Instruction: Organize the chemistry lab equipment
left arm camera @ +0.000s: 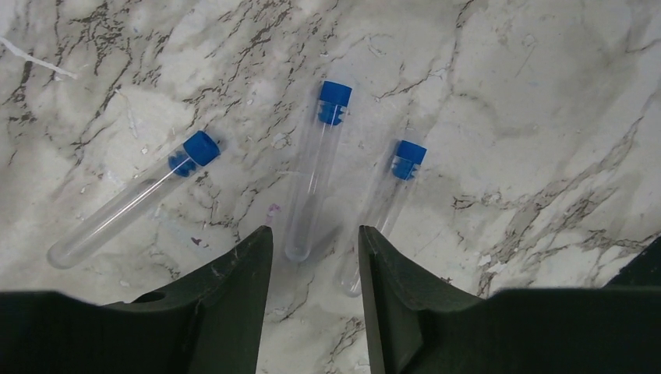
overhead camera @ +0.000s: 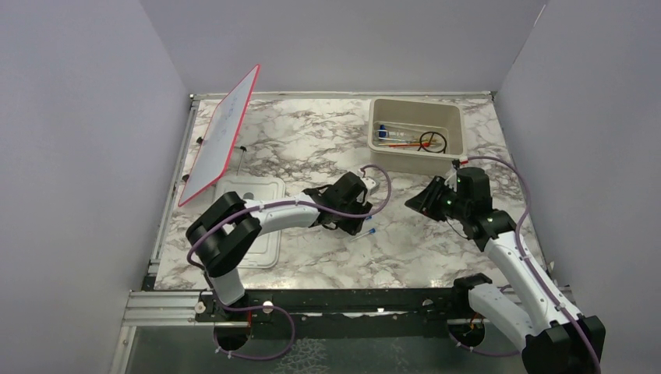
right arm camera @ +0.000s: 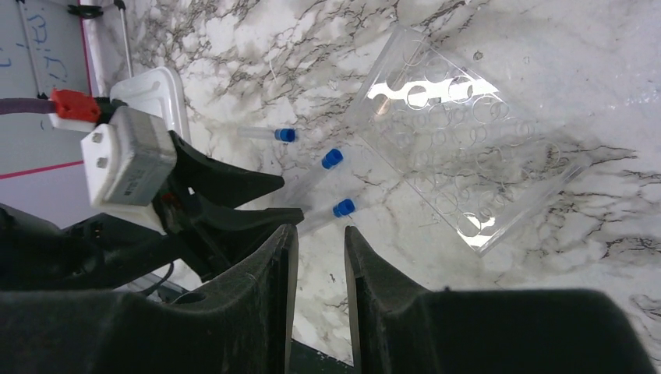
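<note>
Lying on the table [left arm camera: 546, 117] under the left gripper's [left arm camera: 315, 234] open fingers, three blue-capped tubes [left arm camera: 316, 171] are awaiting sorting; other items [overhead camera: 411, 139] are sitting in the tub [overhead camera: 413, 162], with the right gripper [right arm camera: 319, 230] likewise open and empty.

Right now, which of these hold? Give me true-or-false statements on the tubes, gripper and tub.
1. Three blue-capped tubes lie on the table. True.
2. The left arm has clamped a tube. False: the left gripper is open, fingers either side of the middle tube.
3. The tub is empty. False: the beige tub holds a black wire ring and an orange-red stick.
4. A clear rack lies beside the tubes. True.
</note>
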Motion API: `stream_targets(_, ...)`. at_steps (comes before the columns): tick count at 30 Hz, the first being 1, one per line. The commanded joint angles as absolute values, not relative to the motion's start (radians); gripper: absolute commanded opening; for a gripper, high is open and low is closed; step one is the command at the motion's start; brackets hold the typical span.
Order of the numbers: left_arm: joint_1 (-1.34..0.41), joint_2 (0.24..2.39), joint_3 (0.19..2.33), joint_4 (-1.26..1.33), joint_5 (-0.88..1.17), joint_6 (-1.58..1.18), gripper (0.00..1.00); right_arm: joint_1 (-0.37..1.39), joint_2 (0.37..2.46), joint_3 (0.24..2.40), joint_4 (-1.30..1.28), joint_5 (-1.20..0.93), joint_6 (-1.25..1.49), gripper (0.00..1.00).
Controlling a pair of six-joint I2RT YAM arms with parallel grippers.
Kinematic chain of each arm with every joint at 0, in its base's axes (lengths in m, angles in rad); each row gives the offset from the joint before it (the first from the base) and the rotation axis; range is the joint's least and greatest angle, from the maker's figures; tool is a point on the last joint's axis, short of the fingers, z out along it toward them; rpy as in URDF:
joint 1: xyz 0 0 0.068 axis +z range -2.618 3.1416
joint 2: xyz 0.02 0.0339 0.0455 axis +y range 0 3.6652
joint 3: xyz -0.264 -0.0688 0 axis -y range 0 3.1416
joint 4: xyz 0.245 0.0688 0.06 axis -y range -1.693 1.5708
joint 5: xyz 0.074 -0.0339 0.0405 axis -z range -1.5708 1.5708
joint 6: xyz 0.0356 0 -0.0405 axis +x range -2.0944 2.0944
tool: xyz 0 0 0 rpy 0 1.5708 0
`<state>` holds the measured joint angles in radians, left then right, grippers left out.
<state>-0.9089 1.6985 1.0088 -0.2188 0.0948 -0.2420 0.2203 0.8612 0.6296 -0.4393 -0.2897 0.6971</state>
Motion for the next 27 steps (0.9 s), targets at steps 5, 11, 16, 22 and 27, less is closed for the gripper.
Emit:
stream_targets(5, -0.941, 1.808, 1.078, -0.243, -0.016, -0.184, 0.41, 0.216, 0.859, 0.595, -0.396, -0.290, 0.724, 0.33)
stream_targets(11, -0.950, 1.850, 1.101, -0.284, -0.047, -0.149, 0.31, 0.217, 0.874, 0.589, -0.388, -0.293, 0.721, 0.33)
stream_targets(16, -0.957, 1.858, 1.103, -0.305, -0.058, -0.129, 0.16, 0.216, 0.887, 0.586, -0.378, -0.295, 0.722, 0.33)
stream_targets(22, -0.985, 1.823, 1.096, -0.293, -0.055, -0.124, 0.12, 0.216, 0.936, 0.593, -0.308, -0.477, 0.591, 0.33)
stream_targets(27, -1.003, 1.756, 1.049, -0.210, -0.066, -0.154, 0.12, 0.216, 1.002, 0.581, -0.297, -0.576, 0.547, 0.34)
